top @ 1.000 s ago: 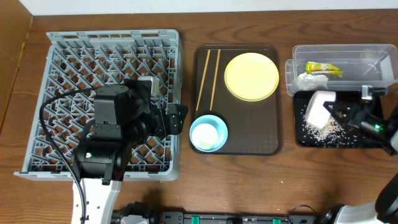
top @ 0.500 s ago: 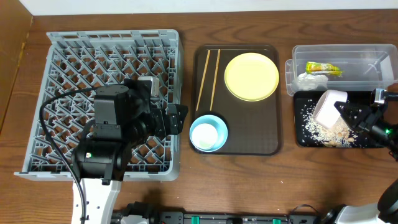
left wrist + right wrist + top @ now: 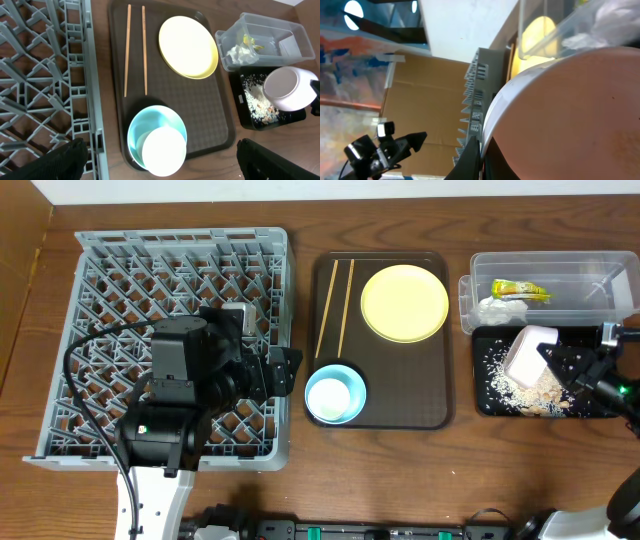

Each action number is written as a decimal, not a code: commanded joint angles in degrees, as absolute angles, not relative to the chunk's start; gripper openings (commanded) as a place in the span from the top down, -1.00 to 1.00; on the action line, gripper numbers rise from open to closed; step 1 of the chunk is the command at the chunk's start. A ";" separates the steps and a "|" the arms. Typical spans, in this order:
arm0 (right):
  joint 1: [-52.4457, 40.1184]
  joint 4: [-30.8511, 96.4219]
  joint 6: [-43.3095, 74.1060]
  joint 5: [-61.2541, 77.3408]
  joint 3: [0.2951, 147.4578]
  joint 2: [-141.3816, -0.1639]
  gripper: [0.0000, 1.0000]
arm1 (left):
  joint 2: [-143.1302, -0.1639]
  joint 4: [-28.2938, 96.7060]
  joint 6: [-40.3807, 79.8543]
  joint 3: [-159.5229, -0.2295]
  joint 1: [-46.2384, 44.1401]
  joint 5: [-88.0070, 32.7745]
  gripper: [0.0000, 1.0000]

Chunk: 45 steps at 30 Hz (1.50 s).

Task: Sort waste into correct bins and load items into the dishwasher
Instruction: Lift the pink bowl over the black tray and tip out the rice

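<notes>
My right gripper (image 3: 548,356) is shut on the rim of the white bowl (image 3: 529,354), held tipped over the black tray (image 3: 486,406); the bowl fills the right wrist view (image 3: 570,110). Rice scraps (image 3: 520,392) lie in the black tray. The clear tub (image 3: 580,275) holds the yellow-green wrapper (image 3: 520,289) and the white tissue (image 3: 495,308). The yellow plate (image 3: 404,302), two chopsticks (image 3: 336,305) and the light-blue bowl (image 3: 345,372) with the white cup (image 3: 330,396) in it sit on the brown tray. My left gripper (image 3: 160,165) is open above the cup, at the rack's (image 3: 170,250) right edge.
The dark-brown serving tray (image 3: 400,412) lies between the grey rack and the bins. The left arm's body (image 3: 185,395) covers the rack's middle. The table's wood runs on well below the rack and the black tray.
My right gripper moved the white bowl right and tipped it further over the black tray during the first half second. More rice lies in the tray. The left arm has not moved.
</notes>
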<state>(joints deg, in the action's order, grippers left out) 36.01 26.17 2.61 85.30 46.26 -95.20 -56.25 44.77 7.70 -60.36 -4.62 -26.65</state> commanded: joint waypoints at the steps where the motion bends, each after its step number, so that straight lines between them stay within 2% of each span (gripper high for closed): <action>1: 33.45 25.45 3.57 89.41 46.26 -91.92 0.97 | -56.12 44.77 7.99 -61.32 -4.69 -27.00 -0.93; 5: 31.79 23.40 2.46 86.21 46.26 -88.36 0.98 | -56.12 44.77 7.99 -61.32 -4.69 -27.00 -0.93; 9: 31.97 21.02 14.76 71.85 46.26 -87.66 0.98 | -56.12 44.77 7.99 -61.32 -4.69 -27.00 -0.93; 13: 31.42 11.73 16.69 86.89 46.28 -87.57 0.97 | -56.12 44.77 7.99 -61.32 -4.69 -27.00 -0.93; 17: 31.11 10.59 24.16 78.61 46.26 -87.55 0.98 | -56.12 44.77 7.99 -61.32 -4.69 -27.00 -0.93; 20: 30.68 10.83 22.39 79.72 46.26 -87.53 0.98 | -56.12 44.77 7.99 -61.32 -4.69 -27.00 -0.93; 23: 30.30 13.37 25.39 72.66 46.26 -87.55 0.98 | -56.12 44.77 7.99 -61.32 -4.69 -27.00 -0.93; 26: 29.91 6.83 25.65 83.88 46.26 -87.53 0.97 | -56.12 44.77 7.99 -61.32 -4.69 -27.00 -0.93; 28: 29.21 5.34 25.69 81.21 46.26 -87.53 0.98 | -56.12 44.77 7.99 -61.32 -4.69 -27.00 -0.93; 31: 29.06 9.15 29.17 69.95 46.26 -87.53 0.98 | -56.12 44.77 7.99 -61.32 -4.69 -27.00 -0.93; 35: 27.64 6.63 25.19 76.69 46.26 -87.48 0.97 | -56.12 44.77 7.99 -61.32 -4.69 -27.00 -0.93; 37: 27.11 9.82 27.97 68.01 46.26 -87.53 0.98 | -56.12 44.77 7.99 -61.32 -4.69 -27.00 -0.93; 38: 27.11 10.59 30.98 68.84 46.26 -87.53 0.98 | -56.12 44.77 7.99 -61.32 -4.69 -27.00 -0.93; 41: 25.93 5.19 27.00 80.77 46.26 -87.39 0.98 | -56.12 44.77 7.99 -61.32 -4.69 -27.00 -0.93; 44: 24.43 7.75 29.58 71.64 46.26 -87.33 0.97 | -56.12 44.77 7.99 -61.32 -4.69 -27.00 -0.93; 45: 23.88 7.11 30.06 73.47 46.28 -87.31 0.98 | -56.12 44.77 7.99 -61.32 -4.69 -27.00 -0.93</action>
